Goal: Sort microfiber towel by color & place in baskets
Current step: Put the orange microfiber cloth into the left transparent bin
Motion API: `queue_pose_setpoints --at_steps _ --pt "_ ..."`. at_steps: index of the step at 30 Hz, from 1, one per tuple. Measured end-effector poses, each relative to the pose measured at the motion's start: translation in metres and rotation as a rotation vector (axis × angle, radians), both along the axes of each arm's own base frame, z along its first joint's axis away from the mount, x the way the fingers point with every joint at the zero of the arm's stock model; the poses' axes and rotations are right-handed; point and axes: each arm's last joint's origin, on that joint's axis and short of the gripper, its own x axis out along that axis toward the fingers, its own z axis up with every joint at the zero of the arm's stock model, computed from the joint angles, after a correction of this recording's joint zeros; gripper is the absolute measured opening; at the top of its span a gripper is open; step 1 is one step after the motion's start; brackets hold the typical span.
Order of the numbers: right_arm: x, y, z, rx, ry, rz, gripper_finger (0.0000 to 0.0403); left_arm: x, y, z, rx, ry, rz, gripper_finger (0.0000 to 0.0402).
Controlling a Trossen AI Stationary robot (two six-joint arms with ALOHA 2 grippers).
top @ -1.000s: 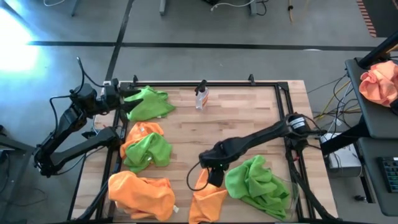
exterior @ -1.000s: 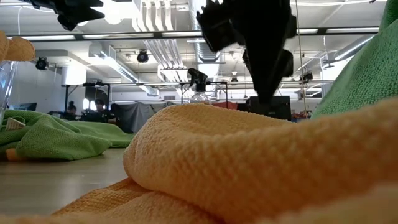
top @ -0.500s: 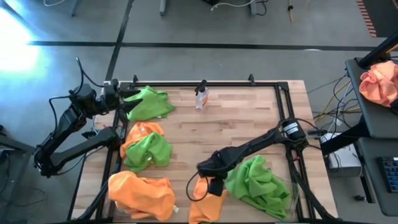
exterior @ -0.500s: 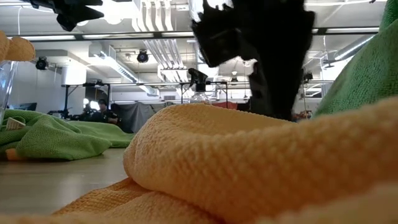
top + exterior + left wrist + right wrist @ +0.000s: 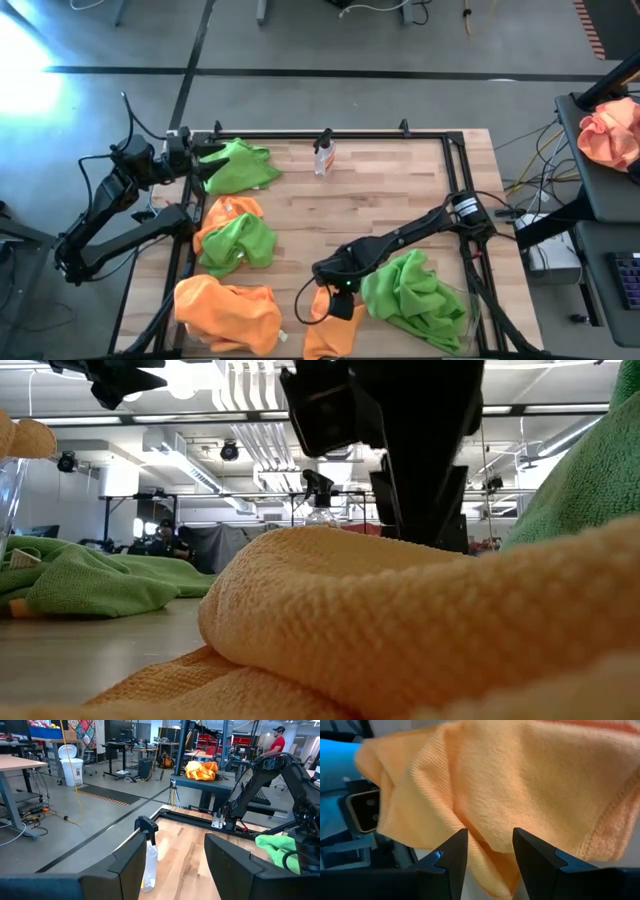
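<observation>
Room and surface: I see an open workshop floor around a wooden table carrying scattered green and orange towels and a spray bottle. Towel in play: the orange microfiber towel at the table's near edge lies directly beneath my right gripper, beside the green towel. Pincers: the right fingers stand narrowly parted over the cloth, gripping nothing yet; the left gripper waits about half open at the far-left corner, so the right is much nearer.
</observation>
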Motion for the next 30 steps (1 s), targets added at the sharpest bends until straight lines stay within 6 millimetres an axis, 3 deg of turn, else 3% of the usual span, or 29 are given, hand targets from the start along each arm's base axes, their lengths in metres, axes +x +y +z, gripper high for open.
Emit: queue_pose_setpoints --at_steps 12,22,30 --pt "0.0041 -0.0027 0.0008 -0.089 -0.100 0.050 0.0151 0.0000 -0.0001 0.0000 0.008 0.003 -0.001 0.0185" --pt "0.0035 -0.0002 0.0023 0.027 -0.078 0.096 0.0151 -0.0001 -0.0001 0.0000 0.008 0.003 -0.001 0.0185" --pt "-0.0011 0.0002 -0.0058 0.005 -0.066 0.116 0.0151 -0.0001 -0.0001 0.0000 0.008 0.003 -0.001 0.0185"
